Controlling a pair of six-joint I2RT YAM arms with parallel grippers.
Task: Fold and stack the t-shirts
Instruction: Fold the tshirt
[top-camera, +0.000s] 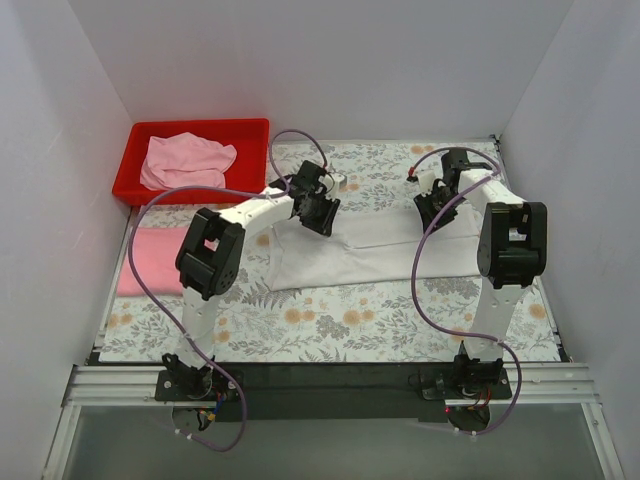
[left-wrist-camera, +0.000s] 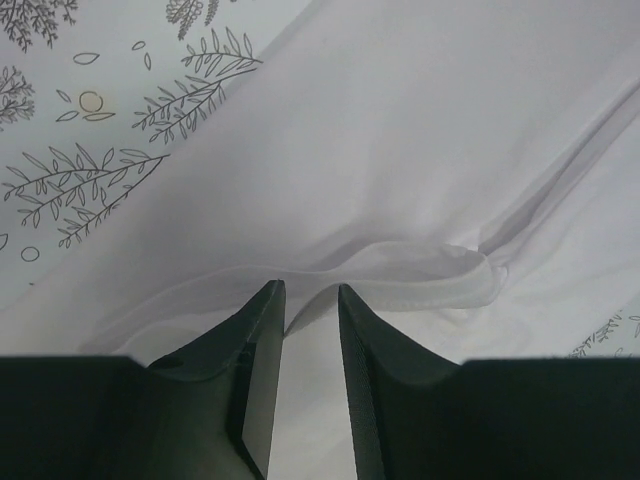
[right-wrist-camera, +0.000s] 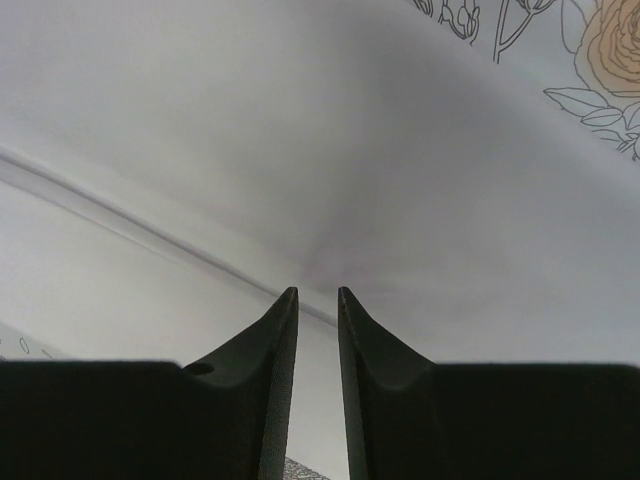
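Note:
A white t-shirt (top-camera: 370, 255) lies spread across the middle of the floral tablecloth, and its far edge lies flat on the table. My left gripper (top-camera: 322, 215) is part open over the t-shirt on the left, holding nothing. In the left wrist view the gripper (left-wrist-camera: 311, 288) is part open above a fold of the white t-shirt (left-wrist-camera: 400, 180). My right gripper (top-camera: 432, 212) is part open over the t-shirt on the right, holding nothing. In the right wrist view the gripper (right-wrist-camera: 317, 292) is slightly open over the white t-shirt (right-wrist-camera: 300, 130).
A folded pink t-shirt (top-camera: 150, 260) lies at the table's left side. Behind it stands a red bin (top-camera: 195, 125) with a crumpled pink t-shirt (top-camera: 185, 160) in it. White walls close in the table on three sides.

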